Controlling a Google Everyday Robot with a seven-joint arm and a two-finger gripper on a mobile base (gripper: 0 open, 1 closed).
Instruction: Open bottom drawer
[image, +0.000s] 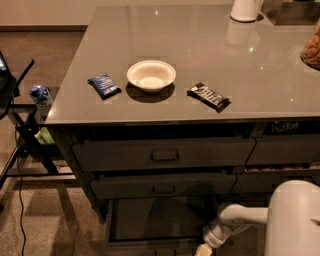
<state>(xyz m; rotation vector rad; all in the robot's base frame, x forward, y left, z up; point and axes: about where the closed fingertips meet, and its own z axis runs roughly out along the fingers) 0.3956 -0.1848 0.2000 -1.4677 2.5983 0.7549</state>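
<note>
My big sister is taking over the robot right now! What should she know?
The gripper is low at the picture's bottom edge, just right of the bottom drawer. I cannot tell whether it touches the drawer.
The bottom drawer is pulled out, and its bare inside shows under the middle drawer.
Done: the drawer is open a good way.
Left: probably just backing the arm away, or pulling further if more opening is wanted.
</note>
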